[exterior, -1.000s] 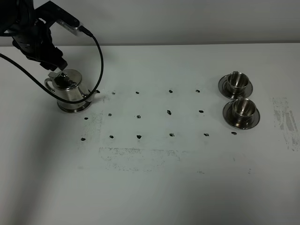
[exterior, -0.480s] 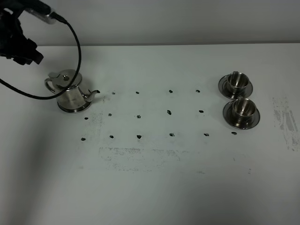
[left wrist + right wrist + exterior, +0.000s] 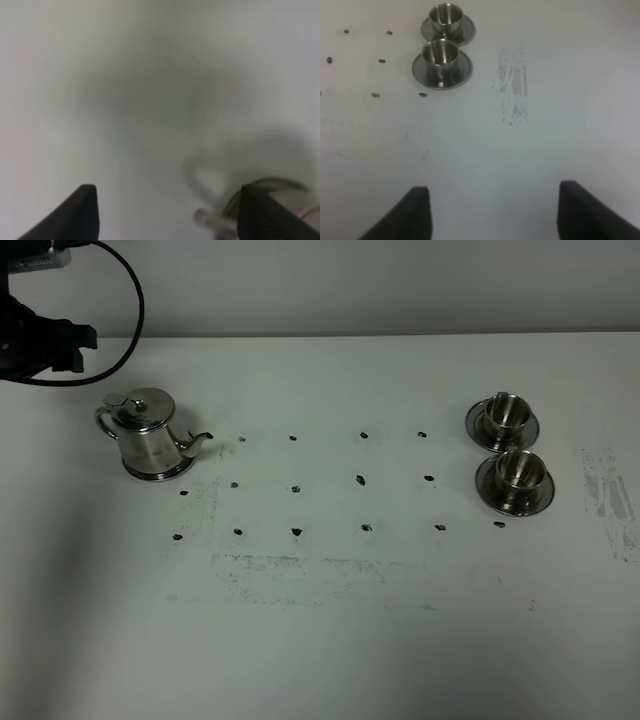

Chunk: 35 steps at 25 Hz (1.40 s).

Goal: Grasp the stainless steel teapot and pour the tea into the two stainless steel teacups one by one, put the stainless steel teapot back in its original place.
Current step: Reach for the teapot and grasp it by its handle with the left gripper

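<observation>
One steel teapot (image 3: 148, 440), two steel teacups (image 3: 503, 412) (image 3: 518, 469) — two matching saucers (image 3: 473, 426) (image 3: 487, 490)

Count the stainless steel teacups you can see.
2. The far teacup stands on the right side of the high view; the near teacup is just in front of it. None looks hidden.

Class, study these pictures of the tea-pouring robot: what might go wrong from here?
1. The teapot stands far across the table from the far teacup and near teacup, so any tea may slosh out on the long carry.
2. Those two teacups sit close together, so pouring into one may splash or nudge the other.
</observation>
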Each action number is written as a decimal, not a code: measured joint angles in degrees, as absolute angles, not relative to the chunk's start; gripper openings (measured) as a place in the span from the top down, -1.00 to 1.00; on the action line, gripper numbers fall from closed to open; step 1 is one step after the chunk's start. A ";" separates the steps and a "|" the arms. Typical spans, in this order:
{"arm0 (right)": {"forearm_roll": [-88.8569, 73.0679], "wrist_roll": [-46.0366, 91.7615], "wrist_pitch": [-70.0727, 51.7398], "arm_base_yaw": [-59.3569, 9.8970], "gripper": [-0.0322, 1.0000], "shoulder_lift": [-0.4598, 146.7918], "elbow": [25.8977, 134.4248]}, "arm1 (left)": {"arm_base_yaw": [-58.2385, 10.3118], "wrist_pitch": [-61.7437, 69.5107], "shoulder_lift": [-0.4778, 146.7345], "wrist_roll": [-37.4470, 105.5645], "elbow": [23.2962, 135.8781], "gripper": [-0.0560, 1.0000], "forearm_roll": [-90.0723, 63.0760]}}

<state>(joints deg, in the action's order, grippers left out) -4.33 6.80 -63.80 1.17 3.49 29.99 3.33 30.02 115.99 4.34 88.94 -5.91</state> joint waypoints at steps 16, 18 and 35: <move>-4.33 6.80 -63.80 1.17 -0.08 3.49 29.99 | 3.64 29.08 123.51 2.91 90.10 -0.18 -12.17; -4.33 6.80 -63.80 1.17 -0.08 3.49 29.99 | 3.71 29.72 123.63 2.97 90.11 -0.18 -12.17; -4.33 6.80 -63.80 1.17 -0.08 3.49 29.99 | 3.92 44.21 123.68 14.24 90.11 -0.18 -10.83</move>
<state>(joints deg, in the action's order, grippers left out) -4.33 6.80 -63.80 1.17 3.49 29.99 3.92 44.21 123.68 14.24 90.11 -10.83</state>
